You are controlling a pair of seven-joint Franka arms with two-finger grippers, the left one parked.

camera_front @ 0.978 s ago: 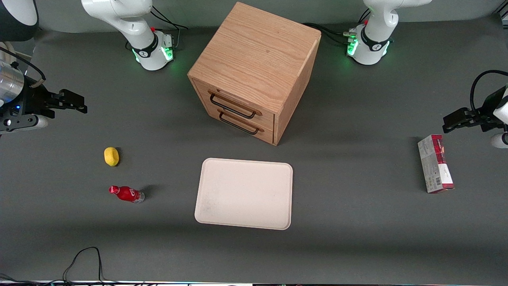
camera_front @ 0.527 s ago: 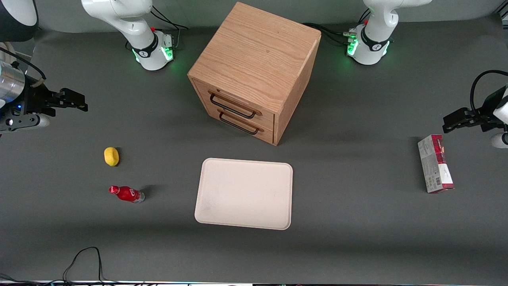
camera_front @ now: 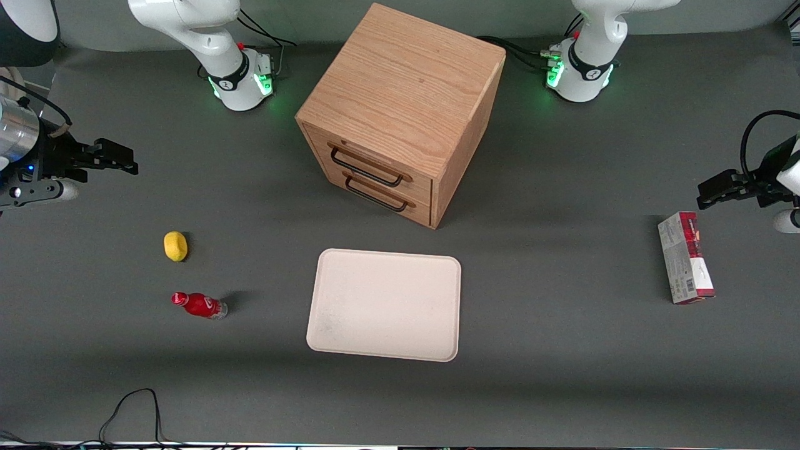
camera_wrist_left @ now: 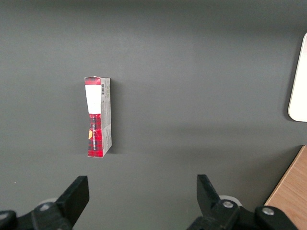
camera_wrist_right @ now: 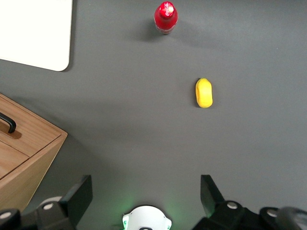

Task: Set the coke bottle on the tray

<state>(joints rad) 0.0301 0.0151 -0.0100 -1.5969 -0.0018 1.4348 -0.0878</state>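
The coke bottle [camera_front: 200, 305] is small and red with a red cap and stands upright on the grey table; it also shows in the right wrist view [camera_wrist_right: 166, 17]. The cream-white tray [camera_front: 385, 304] lies flat in front of the wooden drawer cabinet, and one of its corners shows in the right wrist view [camera_wrist_right: 33, 29]. My right gripper [camera_front: 122, 160] hovers high at the working arm's end of the table, farther from the front camera than the bottle. It is open and empty [camera_wrist_right: 146, 194].
A yellow lemon-like object [camera_front: 175, 245] lies between the gripper and the bottle. A wooden drawer cabinet [camera_front: 400, 112] with two handles stands mid-table. A red-and-grey carton [camera_front: 685, 257] lies toward the parked arm's end. A black cable [camera_front: 131, 409] loops at the near edge.
The right gripper has shifted very slightly away from the front camera. The bottle, tray and other objects have not moved.
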